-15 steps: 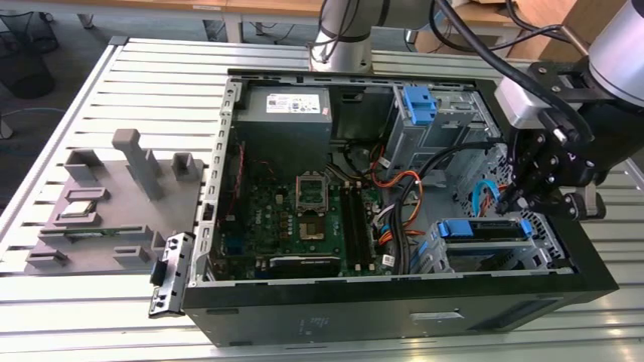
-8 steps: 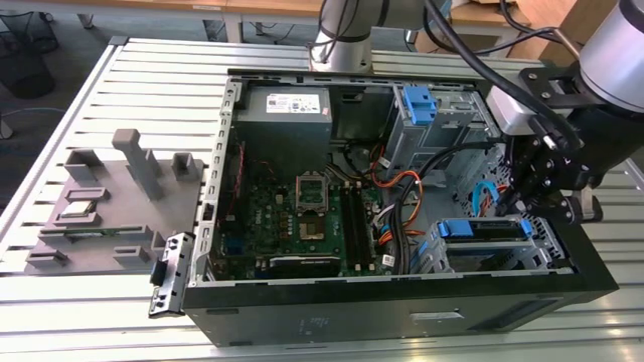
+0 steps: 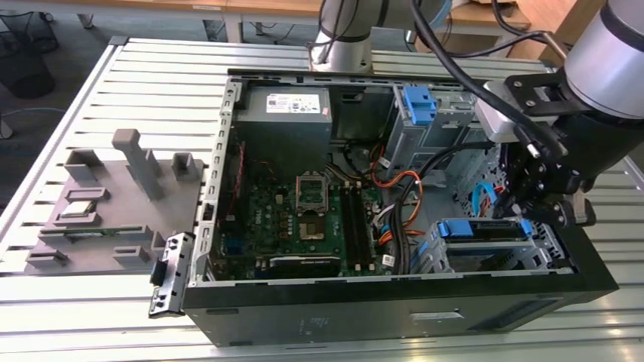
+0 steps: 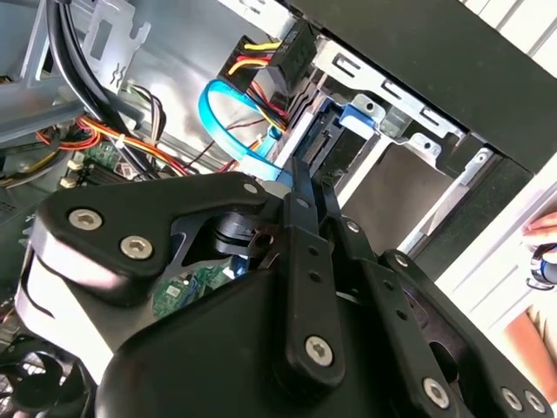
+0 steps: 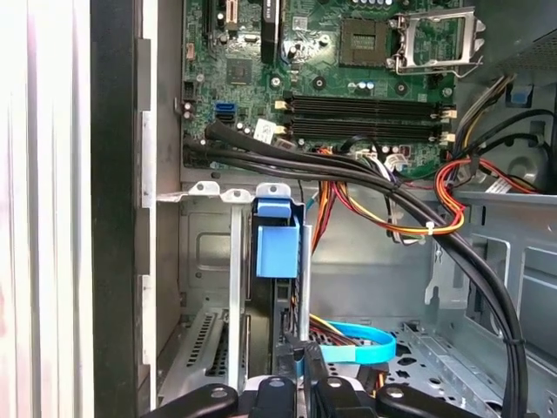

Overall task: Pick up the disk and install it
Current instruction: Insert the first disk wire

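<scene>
The disk [image 3: 483,229] sits slotted in its bay [image 3: 550,249], lower right of the exterior view. My gripper [image 3: 525,213] hangs just above, jaws clenched on something thin; I judge that keeps them narrow between the bay walls.

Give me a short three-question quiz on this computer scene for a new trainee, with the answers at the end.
1. True or false: the computer case lies open, its motherboard exposed.
2. The gripper is nearest to: A) the grey power supply, B) the disk, C) the grey fixture block.
3. Fill in: the disk's plastic frame is ____.
Key: 1 true; 2 B; 3 blue.
</scene>
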